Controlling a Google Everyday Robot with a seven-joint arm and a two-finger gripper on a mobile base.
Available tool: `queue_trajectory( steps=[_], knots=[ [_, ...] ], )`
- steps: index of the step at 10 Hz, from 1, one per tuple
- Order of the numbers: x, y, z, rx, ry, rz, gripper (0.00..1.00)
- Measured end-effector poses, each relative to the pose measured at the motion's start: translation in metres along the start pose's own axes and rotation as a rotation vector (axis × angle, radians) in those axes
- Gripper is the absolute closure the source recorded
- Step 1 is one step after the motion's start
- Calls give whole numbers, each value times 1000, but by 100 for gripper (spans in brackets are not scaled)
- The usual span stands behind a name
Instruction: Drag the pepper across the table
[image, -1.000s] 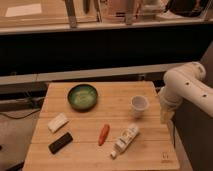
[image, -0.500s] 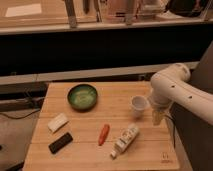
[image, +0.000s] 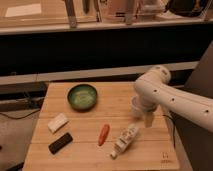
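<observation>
The pepper (image: 103, 134) is a small slim red-orange piece lying on the light-wood table (image: 90, 157), near its front middle. A white labelled bottle (image: 125, 140) lies just right of it. My gripper (image: 148, 120) hangs from the white arm above the table's right side, right of the bottle and well apart from the pepper. It partly hides a white cup (image: 136, 105) behind it.
A green bowl (image: 82, 96) sits at the back middle. A white block (image: 58, 122) and a black rectangular block (image: 60, 143) lie at the front left. A small dark mark (image: 163, 156) is near the front right corner. A dark shelf runs behind the table.
The arm has swung left and forward over the table's right side, now covering much of the white cup. The pepper and other objects have not moved.
</observation>
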Motion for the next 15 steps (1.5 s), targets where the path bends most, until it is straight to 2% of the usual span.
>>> queue_trajectory(
  steps=[1,6,10,12,13,15],
  knots=[
    [-11,-2,1,1,8,-32,20],
    [-31,-6,4,6,39,-157,20],
    [-66,-14,11,18,60,-308,20],
    [-70,-12,13,18,67,-336,20],
    [-71,-12,14,19,66,-348,20],
    [-88,-15,21,28,49,-404,20]
  ],
)
